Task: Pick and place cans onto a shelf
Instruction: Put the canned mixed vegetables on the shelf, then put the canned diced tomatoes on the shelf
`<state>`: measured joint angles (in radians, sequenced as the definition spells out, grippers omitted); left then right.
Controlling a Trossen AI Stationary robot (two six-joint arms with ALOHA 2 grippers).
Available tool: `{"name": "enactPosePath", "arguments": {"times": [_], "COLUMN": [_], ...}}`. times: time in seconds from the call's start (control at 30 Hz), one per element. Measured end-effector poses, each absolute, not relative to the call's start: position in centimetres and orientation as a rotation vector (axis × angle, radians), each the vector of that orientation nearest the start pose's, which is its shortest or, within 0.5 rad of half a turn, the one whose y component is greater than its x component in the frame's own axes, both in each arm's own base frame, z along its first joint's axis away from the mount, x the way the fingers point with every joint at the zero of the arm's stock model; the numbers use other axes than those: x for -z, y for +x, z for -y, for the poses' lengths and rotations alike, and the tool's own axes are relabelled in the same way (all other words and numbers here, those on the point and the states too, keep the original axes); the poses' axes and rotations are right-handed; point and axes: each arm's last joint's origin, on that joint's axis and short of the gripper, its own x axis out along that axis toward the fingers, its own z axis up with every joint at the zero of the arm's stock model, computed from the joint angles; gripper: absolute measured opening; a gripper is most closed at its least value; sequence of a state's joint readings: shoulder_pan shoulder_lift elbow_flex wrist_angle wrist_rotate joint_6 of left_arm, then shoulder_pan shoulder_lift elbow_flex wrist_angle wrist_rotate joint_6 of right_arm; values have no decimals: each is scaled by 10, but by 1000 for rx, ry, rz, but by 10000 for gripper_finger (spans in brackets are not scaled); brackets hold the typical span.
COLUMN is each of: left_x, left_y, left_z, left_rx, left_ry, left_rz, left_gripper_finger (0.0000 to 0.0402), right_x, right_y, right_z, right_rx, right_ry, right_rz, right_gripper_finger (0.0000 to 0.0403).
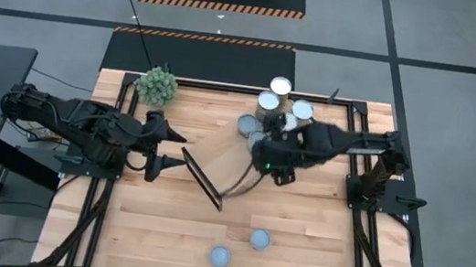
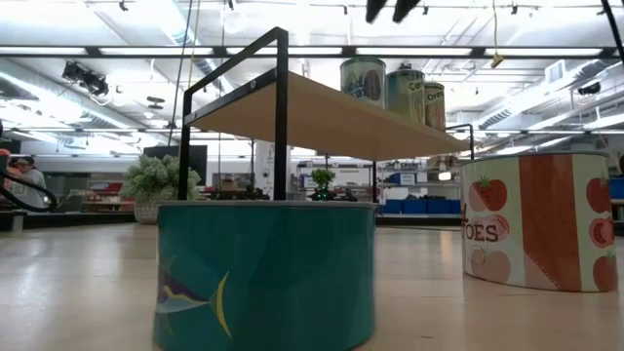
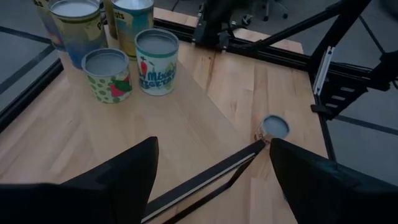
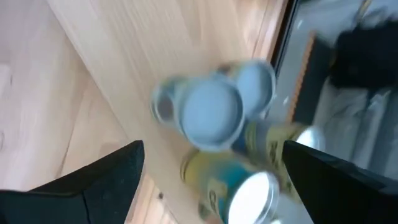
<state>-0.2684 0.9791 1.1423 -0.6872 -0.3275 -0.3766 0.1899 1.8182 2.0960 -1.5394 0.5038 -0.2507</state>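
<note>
Right gripper (image 4: 211, 180) is hovering wide open and empty, upright shelf cans (image 4: 211, 112) clustered directly beneath it, nearer than the left arm.

Robotics lab in an industrial hall

Hazard-striped floor mats (image 1: 221, 6), long ceiling strip lights (image 2: 117, 51), a railed wooden test table (image 1: 318, 223).

Both arms are matte black, built of chunky jointed segments with dark cables looped along them. The right arm (image 1: 338, 142) shows a small green light near its wrist. The left arm (image 1: 83, 122) ends in broad, flat, tapering black fingers (image 3: 124, 177).
</note>
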Motion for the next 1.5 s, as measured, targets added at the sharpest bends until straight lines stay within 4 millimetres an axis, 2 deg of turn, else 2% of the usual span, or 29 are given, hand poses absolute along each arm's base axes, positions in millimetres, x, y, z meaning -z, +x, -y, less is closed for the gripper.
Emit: {"name": "enactPosePath", "arguments": {"times": [0.1,0.17,0.3,0.37,0.53,0.7,0.8,0.87,0.97,1.07,1.17,1.3,1.5], "left_x": [-374,-374,-374,-374,-374,-374,-374,-374,-374,-374,-374,-374,-374], "left_y": [183,183,183,183,183,183,183,183,183,183,183,183,183], "left_z": [41,40,40,40,40,40,40,41,42,42,42,42,42], "left_rx": [-148,-147,-147,-146,-147,-147,-145,-128,-94,-72,-71,-72,-74], "left_ry": [-202,-192,-187,-188,-191,-188,-186,-189,-199,-204,-205,-208,-215], "left_rz": [-482,-482,-482,-482,-481,-482,-482,-486,-495,-501,-501,-501,-501], "left_gripper_finger": [313,313,313,313,313,313,313,313,313,313,313,313,313], "right_x": [-389,-381,-355,-343,-327,-337,-354,-368,-381,-379,-366,-341,-274], "right_y": [346,362,390,398,400,394,385,377,367,361,359,353,348], "right_z": [-62,-64,-52,-44,-30,-32,-47,-64,-90,-113,-138,-172,-195], "right_rx": [89,83,156,161,195,232,240,191,9,-141,-163,-204,-219], "right_ry": [-718,-745,-868,-884,-923,-866,-828,-740,-437,-177,-121,-160,-145], "right_rz": [-1145,-1109,-1163,-1212,-1342,-1309,-1232,-1159,-1071,-1093,-1139,-1153,-1229], "right_gripper_finger": [391,391,388,384,371,362,357,356,354,354,354,352,358]}}
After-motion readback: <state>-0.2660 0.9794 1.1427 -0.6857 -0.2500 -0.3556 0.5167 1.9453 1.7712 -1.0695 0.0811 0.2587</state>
